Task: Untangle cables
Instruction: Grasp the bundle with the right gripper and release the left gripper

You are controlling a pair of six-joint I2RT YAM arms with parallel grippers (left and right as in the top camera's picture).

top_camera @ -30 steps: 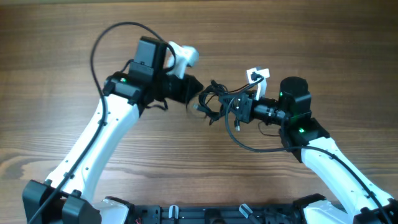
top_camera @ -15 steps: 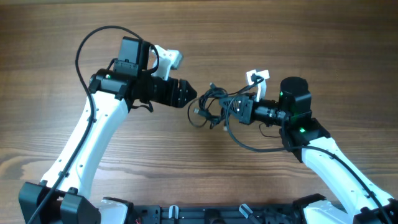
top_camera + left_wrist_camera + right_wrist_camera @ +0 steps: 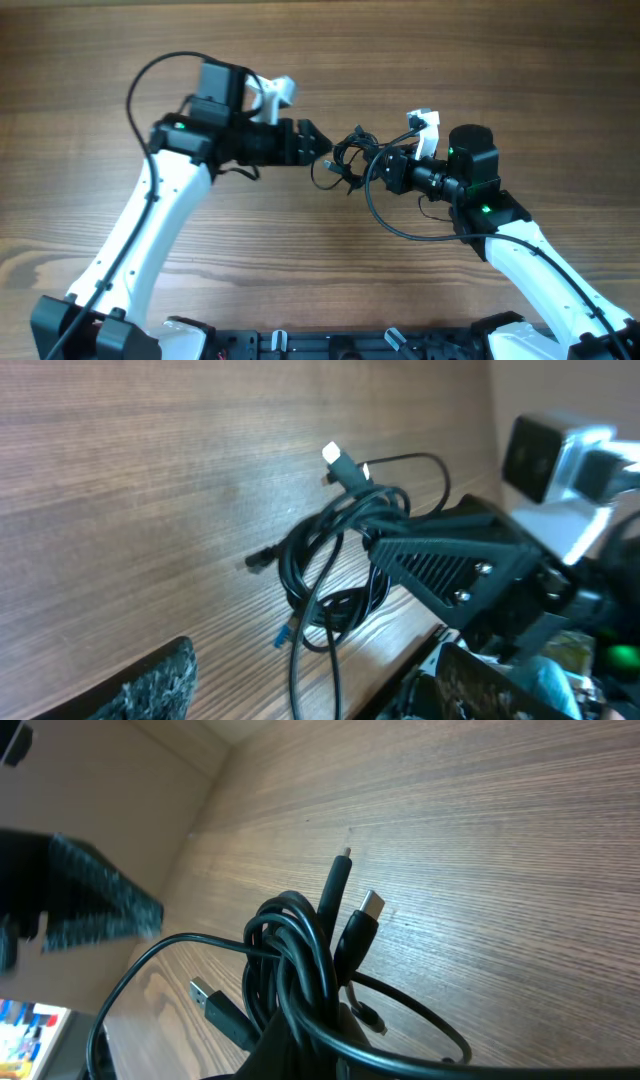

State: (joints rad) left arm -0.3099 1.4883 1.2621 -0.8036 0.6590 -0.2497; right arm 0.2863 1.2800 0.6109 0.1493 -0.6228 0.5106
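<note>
Wooden table [image 3: 480, 60]; at centre frame, right gripper [image 3: 388, 170] clamps the tangled cables [image 3: 345, 165]; left gripper [image 3: 318, 143] spread wide, empty, just beside bundle.

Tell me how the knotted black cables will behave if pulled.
The cables will likely flop: their loops curl loosely out of the right gripper. They are probably light, since thin cords hang from one pinch. The tangled loops may snag and drag together rather than slide free.
</note>
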